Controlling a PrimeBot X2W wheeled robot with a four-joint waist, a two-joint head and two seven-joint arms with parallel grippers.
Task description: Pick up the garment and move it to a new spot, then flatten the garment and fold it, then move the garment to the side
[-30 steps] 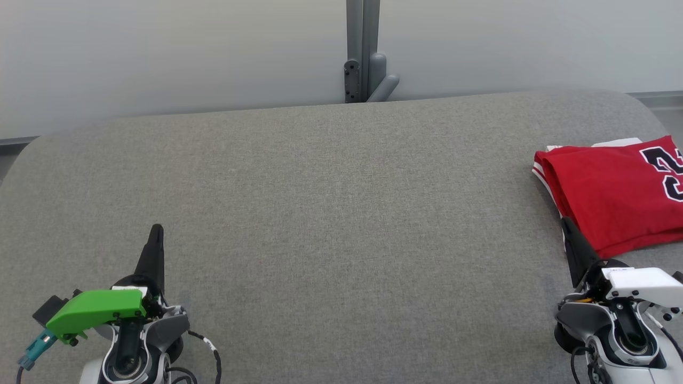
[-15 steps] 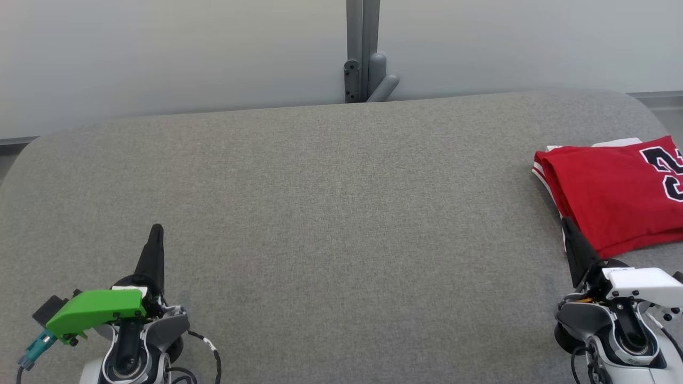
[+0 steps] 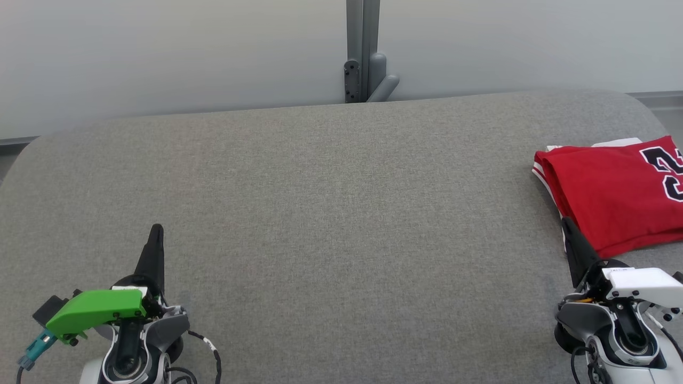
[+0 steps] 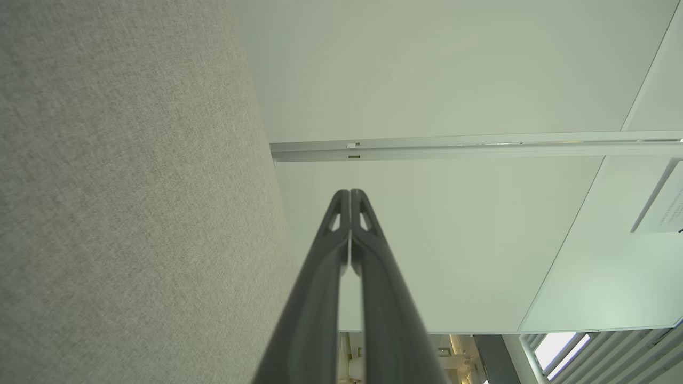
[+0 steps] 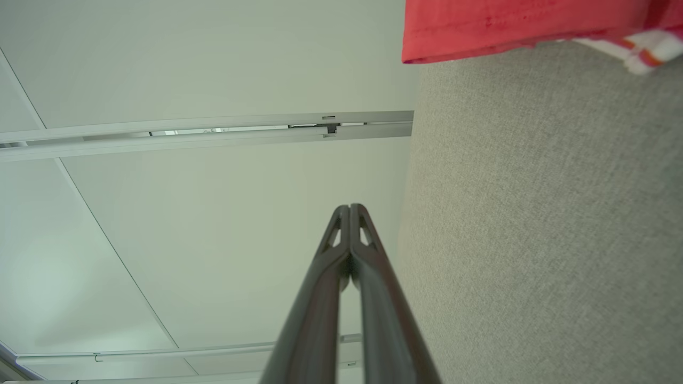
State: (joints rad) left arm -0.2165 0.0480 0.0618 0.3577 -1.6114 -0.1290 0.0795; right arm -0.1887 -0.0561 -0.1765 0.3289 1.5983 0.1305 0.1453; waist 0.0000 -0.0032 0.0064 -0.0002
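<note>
Garment [image 3: 613, 197] lies folded at the bench's [image 3: 341, 213] right edge, unmoved; left gripper [image 3: 156, 230] and right gripper [image 3: 566, 224] rest closed tight, empty, so the task looks finished.

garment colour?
Red garment with black white-edged numerals and white striped trim; clearest in the head view.

We are holding our left gripper [image 3: 156, 230] at the lower left of the head view, jaws closed, its fingers [image 4: 315, 298] pressing together tip to tip and pointing forward. We are holding our right gripper [image 3: 566, 224] at the lower right, likewise closed, its fingers [image 5: 320, 309] meeting at the tips and leaning slightly toward our left. The left wrist [image 3: 128, 346] is carrying a green cover [image 3: 96, 312], the right wrist [image 3: 624, 330] a white cover [image 3: 643, 282]
</note>
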